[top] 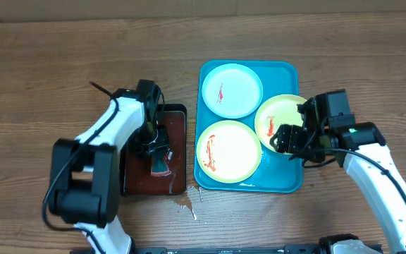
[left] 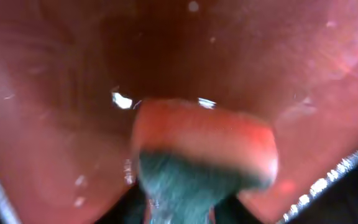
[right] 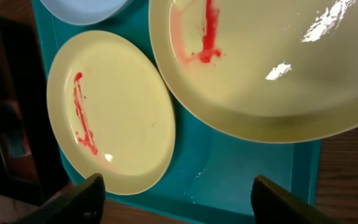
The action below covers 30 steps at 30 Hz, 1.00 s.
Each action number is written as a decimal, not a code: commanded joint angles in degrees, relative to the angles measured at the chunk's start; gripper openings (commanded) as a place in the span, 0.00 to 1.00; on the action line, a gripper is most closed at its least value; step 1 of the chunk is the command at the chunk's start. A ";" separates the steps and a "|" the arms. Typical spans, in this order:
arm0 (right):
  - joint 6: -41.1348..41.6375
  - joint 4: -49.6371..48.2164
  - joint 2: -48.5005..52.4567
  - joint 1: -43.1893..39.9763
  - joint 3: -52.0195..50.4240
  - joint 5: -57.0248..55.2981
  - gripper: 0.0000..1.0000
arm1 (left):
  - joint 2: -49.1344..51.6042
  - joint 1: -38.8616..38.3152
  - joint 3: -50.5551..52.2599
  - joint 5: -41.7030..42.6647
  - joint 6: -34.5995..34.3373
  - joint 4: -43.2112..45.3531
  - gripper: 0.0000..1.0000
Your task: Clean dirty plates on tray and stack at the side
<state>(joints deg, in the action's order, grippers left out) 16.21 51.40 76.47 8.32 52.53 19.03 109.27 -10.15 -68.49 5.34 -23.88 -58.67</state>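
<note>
Blue plastic tray point(top: 288, 185) sits on the wooden desk point(top: 48, 63), right of centre.

Plates: three, two lying inside the tray's rim and the right one overhanging it.
- One pale blue-white plate point(top: 232, 89) in the far left corner.
- Two with yellow-green rims: the front plate point(top: 229, 151) and the right plate point(top: 277, 116), just beside each other.

Red sauce smears: three, one on each plate.

Right hand point(right: 185, 199): fingers point(right: 91, 194) spread wide and holding nothing. It hangs over the tray's front right, at the near edge of the right plate. The tray floor below it looks wet.

One dark brown tray point(top: 136, 169) lies just left of the blue one.

Left hand point(top: 158, 149): low over the brown tray. The left wrist view shows one sponge point(left: 204, 143), red-pink with a green face, close and blurred. The hand pinches it.

Wet patch point(top: 189, 204) on the desk in front of the trays.
</note>
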 commanded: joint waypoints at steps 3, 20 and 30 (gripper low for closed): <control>0.35 -4.61 -0.15 2.75 -3.98 -0.87 0.65 | 3.76 -0.37 0.20 2.08 0.02 0.50 0.04; -0.57 -12.26 10.69 8.09 -4.26 -5.81 0.51 | -10.99 -0.37 -4.98 2.10 6.60 -5.11 0.04; -1.44 -14.88 15.91 12.59 -4.26 -7.61 0.37 | -20.02 -0.39 -11.98 2.16 10.19 -8.28 0.04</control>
<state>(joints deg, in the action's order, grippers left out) 15.66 36.60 91.88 20.01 48.53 11.81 91.24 -10.15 -77.80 6.83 -15.86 -66.37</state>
